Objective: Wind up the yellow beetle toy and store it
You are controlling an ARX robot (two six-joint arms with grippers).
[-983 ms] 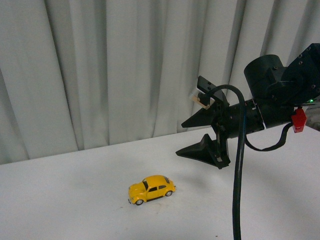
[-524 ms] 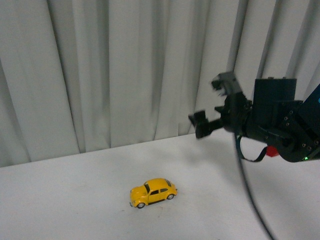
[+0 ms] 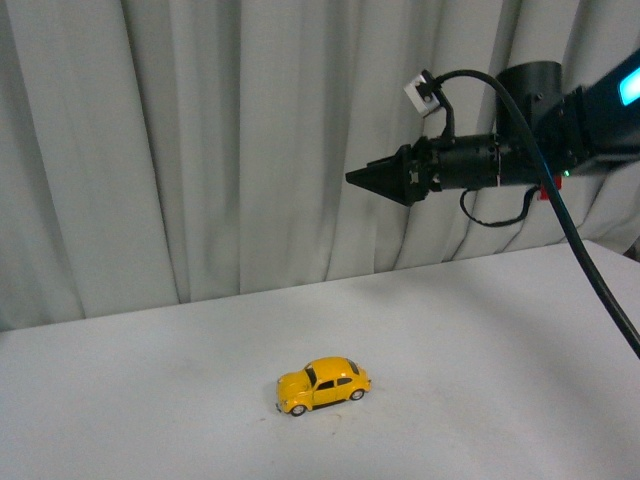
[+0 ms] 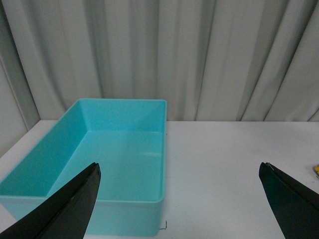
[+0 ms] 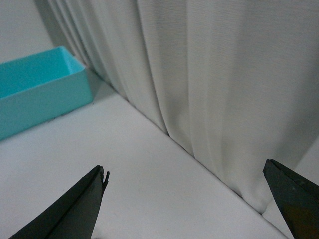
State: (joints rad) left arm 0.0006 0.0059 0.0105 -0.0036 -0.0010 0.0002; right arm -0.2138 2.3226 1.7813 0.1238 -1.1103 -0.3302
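Note:
The yellow beetle toy (image 3: 322, 385) stands on its wheels on the white table (image 3: 480, 340), nose toward the left. A sliver of yellow, probably the toy, shows at the edge of the left wrist view (image 4: 317, 170). My right gripper (image 3: 352, 178) is open and empty, held high above the table and to the right of the toy, pointing left toward the curtain. In the right wrist view the right gripper (image 5: 184, 167) has its jaws wide apart over bare table. My left gripper (image 4: 179, 169) is open and empty, facing the teal bin (image 4: 119, 101).
The empty teal bin sits on the table by the curtain and also shows in the right wrist view (image 5: 40, 94). A pale pleated curtain (image 3: 250, 140) closes off the back. A black cable (image 3: 590, 260) hangs from the right arm.
My right arm has risen from just above the table to high in front of the curtain, and now points left. The toy stays on the table.

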